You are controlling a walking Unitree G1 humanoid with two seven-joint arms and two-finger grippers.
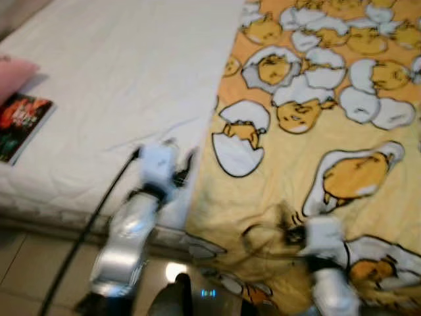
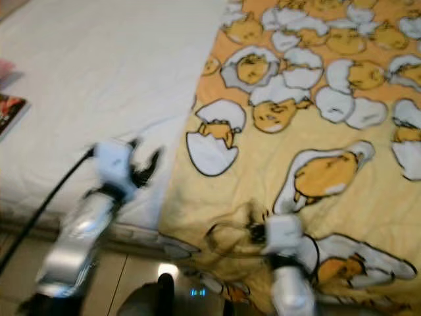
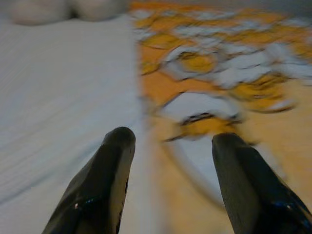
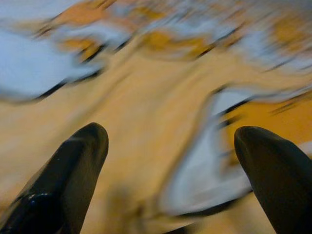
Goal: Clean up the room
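Blanket [image 1: 316,164], soft yellow-orange fabric printed with cartoon egg-yolk figures in white shells, lies rumpled over the right half of the bed, its lower edge draping off the mattress. White sheet [image 1: 125,79] beside it is smooth with faint creases. Book [image 1: 23,125], flat, dark glossy cover with red print, too blurred to read, lies near the sheet's left edge. Left gripper [image 3: 170,146] hovers at the blanket's edge, fingers apart. Right gripper [image 4: 170,141] sits over the blanket, fingers spread wide.
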